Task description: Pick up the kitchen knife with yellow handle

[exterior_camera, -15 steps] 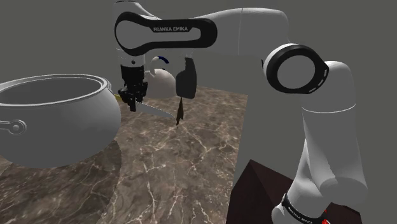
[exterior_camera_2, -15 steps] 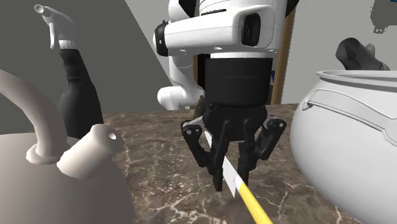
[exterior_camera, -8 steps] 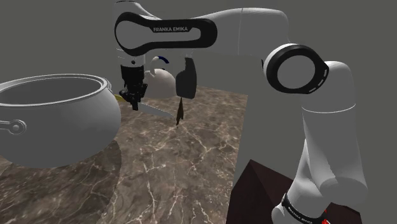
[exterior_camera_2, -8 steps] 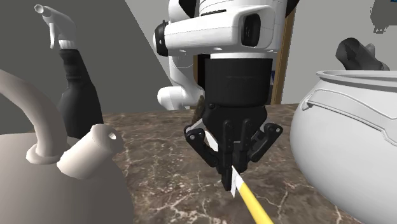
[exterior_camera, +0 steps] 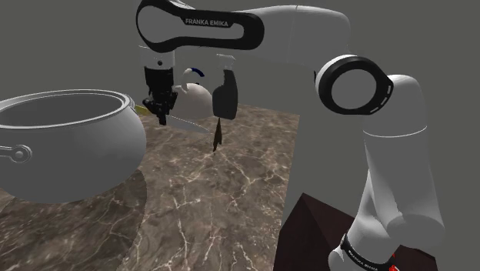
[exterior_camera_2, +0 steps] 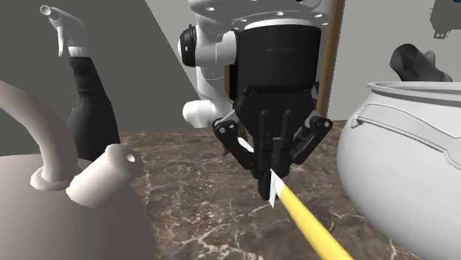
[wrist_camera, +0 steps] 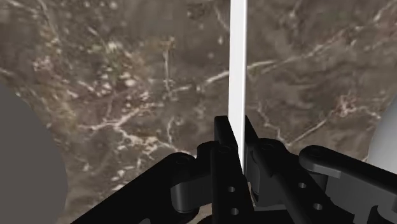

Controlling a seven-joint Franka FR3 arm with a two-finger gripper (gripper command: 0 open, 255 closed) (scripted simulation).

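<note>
Black fingers [exterior_camera_2: 266,166] clench the yellow-handled kitchen knife [exterior_camera_2: 310,225] at its white blade; best raise it slowly and level, clear of the large grey pot [exterior_camera_2: 403,170].

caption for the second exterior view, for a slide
Black gripper shut on the yellow-handled knife, held over a marbled counter between a kettle and a large white pot.

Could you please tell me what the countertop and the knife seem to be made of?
The countertop looks like brown marble, given its pale veins. The knife has a plain white blade, material unclear, and a smooth yellow handle, possibly plastic.
</note>
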